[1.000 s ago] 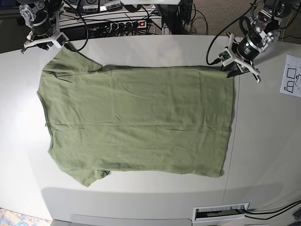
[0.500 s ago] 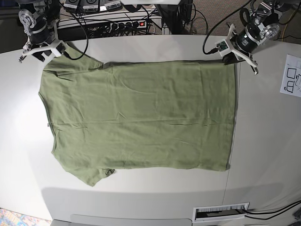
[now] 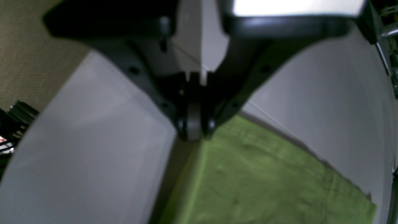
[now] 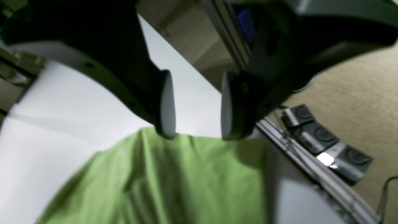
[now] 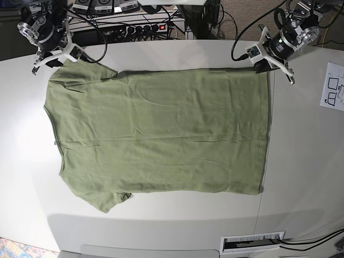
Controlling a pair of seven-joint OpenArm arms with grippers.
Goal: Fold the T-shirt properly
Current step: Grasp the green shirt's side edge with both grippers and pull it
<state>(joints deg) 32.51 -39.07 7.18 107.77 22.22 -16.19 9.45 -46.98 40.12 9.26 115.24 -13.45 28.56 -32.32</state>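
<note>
While the left gripper [image 3: 194, 130] pinches the T-shirt [image 5: 161, 134] hem corner on the table [image 5: 301, 150] and the right gripper [image 4: 195, 124] hangs spread above a sleeve, a one-sided pull could skew the flat cloth.

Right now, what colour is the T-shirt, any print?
Plain olive green, no print visible; the T-shirt shows best in the base view.

The T-shirt [image 5: 158, 131] is plain olive green, without print. The table [image 5: 301, 161] is off-white. The paper sheet [image 5: 333, 86] is white with black line drawings.
</note>
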